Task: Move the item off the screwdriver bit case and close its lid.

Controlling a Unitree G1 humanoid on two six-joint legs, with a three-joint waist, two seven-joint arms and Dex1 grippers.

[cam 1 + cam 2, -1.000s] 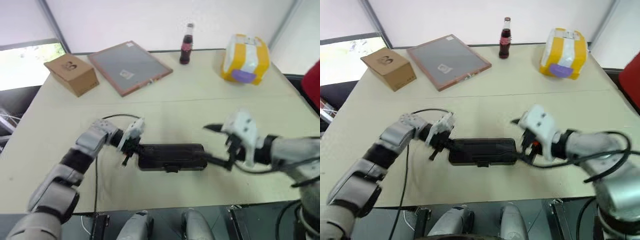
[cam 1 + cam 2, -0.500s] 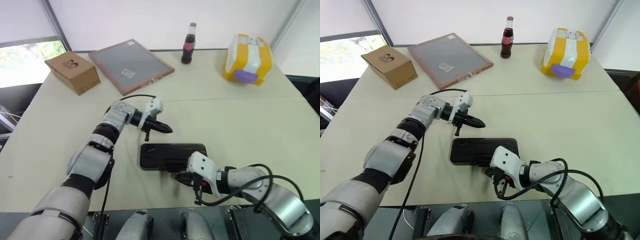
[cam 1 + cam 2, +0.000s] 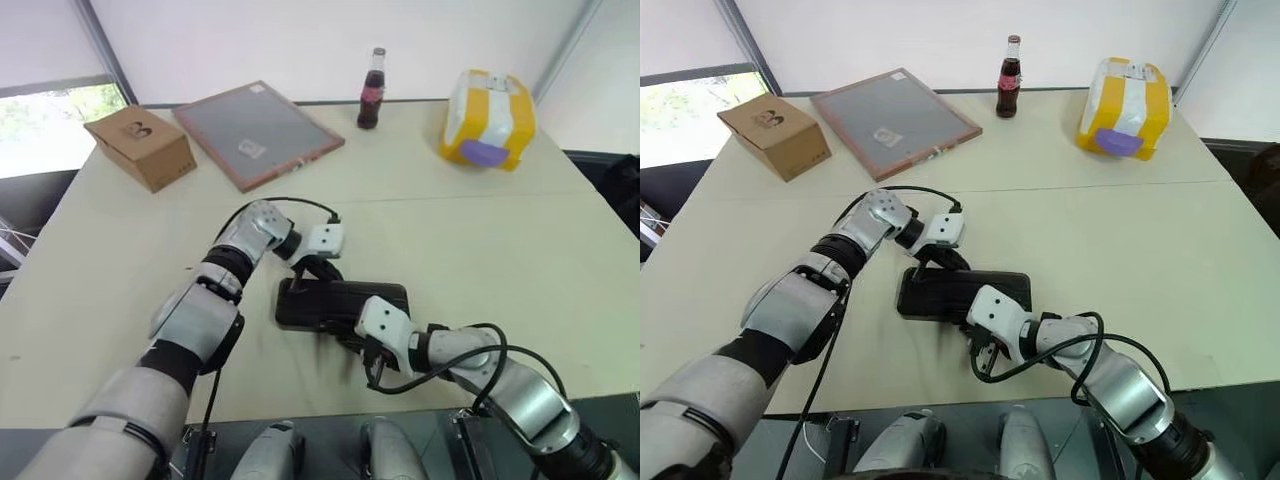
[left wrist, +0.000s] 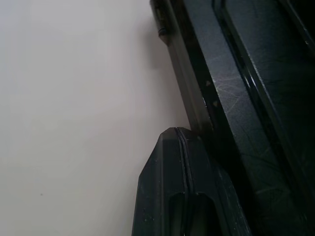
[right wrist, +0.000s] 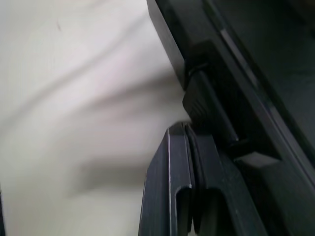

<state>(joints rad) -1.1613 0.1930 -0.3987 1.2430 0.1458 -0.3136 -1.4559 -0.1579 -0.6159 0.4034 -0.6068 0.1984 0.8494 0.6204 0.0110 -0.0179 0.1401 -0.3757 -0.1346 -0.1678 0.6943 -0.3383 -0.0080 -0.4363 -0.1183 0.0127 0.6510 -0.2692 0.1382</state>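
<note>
While both sets of black fingers are pressed together, the flat dark plastic screwdriver bit case [image 3: 342, 303] lies at frame centre. Left gripper [image 3: 308, 268] touches its far-left edge — right gripper [image 3: 978, 352] sits at its near latch edge, holding nothing.

Both tools have left the short ends of the flat dark plastic case [image 3: 340, 304]. The left tool [image 3: 312, 268], fingers together, now noses its far long edge; the right tool [image 3: 980, 350], which has snapped closed, sits at its near edge by the latch.

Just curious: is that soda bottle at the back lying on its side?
No, the soda bottle stands upright near the table's far edge.
</note>
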